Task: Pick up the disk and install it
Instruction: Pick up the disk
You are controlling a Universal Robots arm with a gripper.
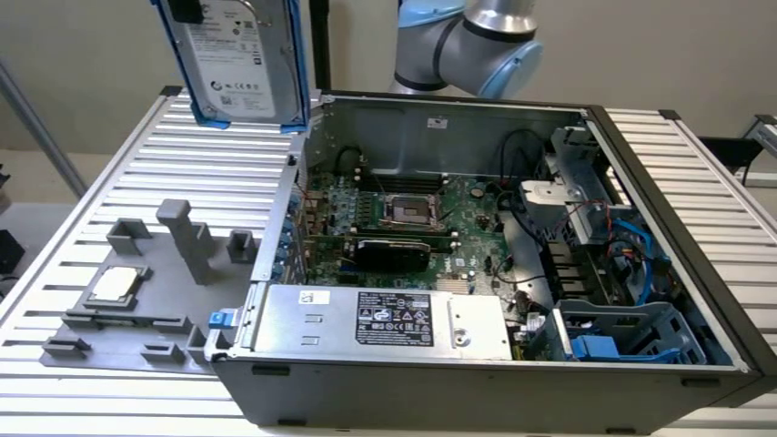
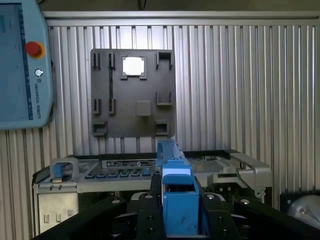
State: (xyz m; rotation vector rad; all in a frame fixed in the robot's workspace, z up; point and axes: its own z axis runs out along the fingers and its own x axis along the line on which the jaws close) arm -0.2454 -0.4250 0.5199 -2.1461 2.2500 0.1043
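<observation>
The disk [image 1: 233,56], a silver-grey drive with a white label framed in a bright blue carrier, hangs nearly upright above the desk [image 1: 116,168], near the open computer case's [image 1: 486,391] back corner. The fingers [image 2: 149,215] pinch its blue edge.

- Exterior view: we are looking slantwise down into the case [image 1: 486,228], fairly near.
- Wrist view: we are looking down past the gripper [image 2: 179,222] clasping the disk [image 2: 172,155], sharing the case and the fixture plate [image 2: 132,95] below it.
</observation>
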